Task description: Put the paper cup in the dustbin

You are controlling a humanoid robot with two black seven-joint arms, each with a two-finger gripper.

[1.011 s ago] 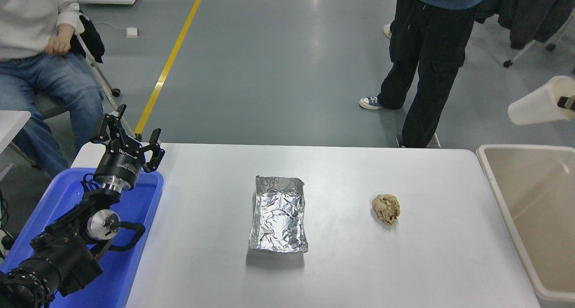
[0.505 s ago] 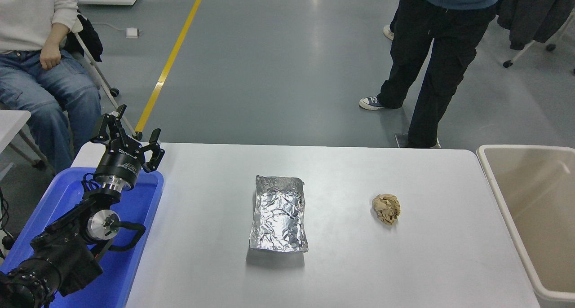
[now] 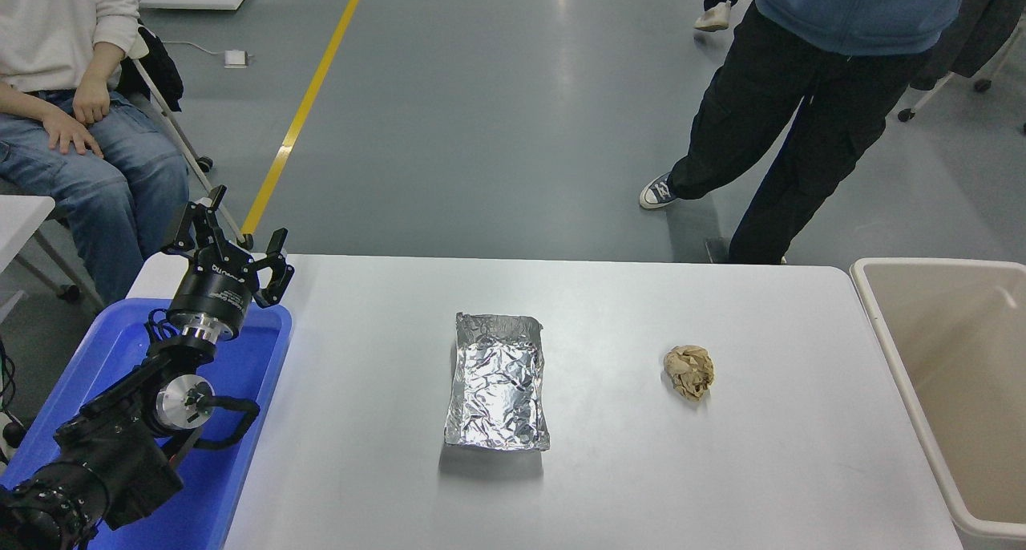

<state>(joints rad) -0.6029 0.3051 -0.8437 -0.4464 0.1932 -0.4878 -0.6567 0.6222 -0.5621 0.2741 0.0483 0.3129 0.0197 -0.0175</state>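
Observation:
The paper cup is out of view. The beige dustbin [image 3: 886, 349] stands at the table's right end, and the part of its inside that shows holds nothing I can see. My left gripper [image 3: 228, 233] is parked at the lower left above the blue tray, its fingers spread open and empty. My right arm and gripper are out of view.
A silver foil tray [image 3: 497, 382] lies at the table's middle. A crumpled brown paper ball [image 3: 689, 372] lies to its right. A blue plastic tray [image 3: 256, 357] sits at the left edge. One person sits at the far left, another stands beyond the far edge.
The paper cup, held tilted in my right gripper above the dustbin at the right edge a second ago, has gone from view along with the gripper. The standing person has shifted stance.

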